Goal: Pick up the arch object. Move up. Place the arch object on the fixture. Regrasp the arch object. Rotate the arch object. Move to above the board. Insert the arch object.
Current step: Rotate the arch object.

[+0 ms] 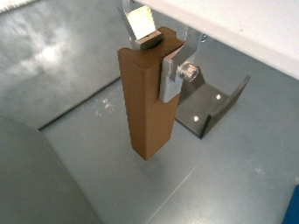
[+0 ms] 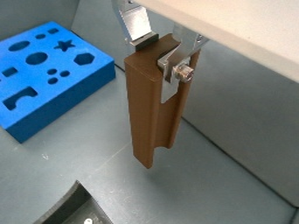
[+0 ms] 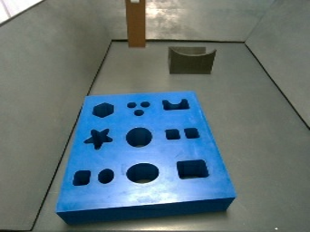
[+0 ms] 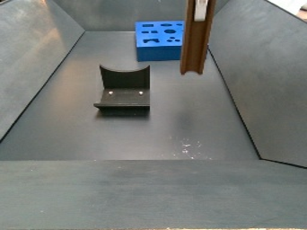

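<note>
The arch object (image 1: 146, 105) is a long brown bar hanging upright, its lower end clear of the grey floor. My gripper (image 1: 160, 57) is shut on its upper end, one silver finger (image 2: 177, 74) pressed flat on a side face and the other at the top edge. In a side view the arch object (image 4: 195, 40) hangs behind and to the right of the fixture (image 4: 124, 90), a dark scooped block standing on the floor. The blue board (image 3: 151, 154) with its cut-out holes lies flat in the near part of the bin, apart from the bar (image 3: 134, 25).
Sloping grey walls (image 3: 61, 72) close in the floor on all sides. The fixture (image 3: 190, 60) stands near the back wall, to the right of the hanging bar. A corner of the board (image 2: 47, 74) shows beside the arch object (image 2: 149, 114) in a wrist view.
</note>
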Available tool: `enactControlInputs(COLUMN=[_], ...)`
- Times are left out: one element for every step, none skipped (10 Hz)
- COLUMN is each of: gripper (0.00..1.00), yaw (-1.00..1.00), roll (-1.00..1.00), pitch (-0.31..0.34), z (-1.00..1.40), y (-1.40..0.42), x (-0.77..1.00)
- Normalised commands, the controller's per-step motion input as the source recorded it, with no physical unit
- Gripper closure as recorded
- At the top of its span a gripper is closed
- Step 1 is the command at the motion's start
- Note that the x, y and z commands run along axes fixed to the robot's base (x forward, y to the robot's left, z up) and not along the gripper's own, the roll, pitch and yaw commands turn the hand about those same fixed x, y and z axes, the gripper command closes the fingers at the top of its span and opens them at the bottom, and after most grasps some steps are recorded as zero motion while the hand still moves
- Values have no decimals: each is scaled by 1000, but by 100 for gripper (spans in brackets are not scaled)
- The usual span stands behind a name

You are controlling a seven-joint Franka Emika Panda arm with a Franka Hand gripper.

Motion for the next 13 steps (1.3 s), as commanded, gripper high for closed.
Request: enactControlInputs(gripper=[100, 100, 100, 100, 100, 100, 100, 100, 100, 100, 100, 100, 100], yaw=[-54, -48, -39, -32, -22, -11, 4, 7, 11, 11, 11, 11, 11], roll=[-30, -7, 17, 28, 51, 66, 82, 99, 106, 105, 105, 105, 105], pitch=[-50, -43, -31, -27, -28, -29, -26, -24, -11, -12, -12, -12, -12], z=[-1000, -1000, -958, -862, -680, -550, -386, -271, -218, -217, -217, -217, -217], y=[22, 29, 33, 31, 22, 14, 9, 8, 4, 5, 5, 5, 5], x=[16, 20, 32, 34, 34, 31, 31, 34, 15, 17, 18, 18, 18])
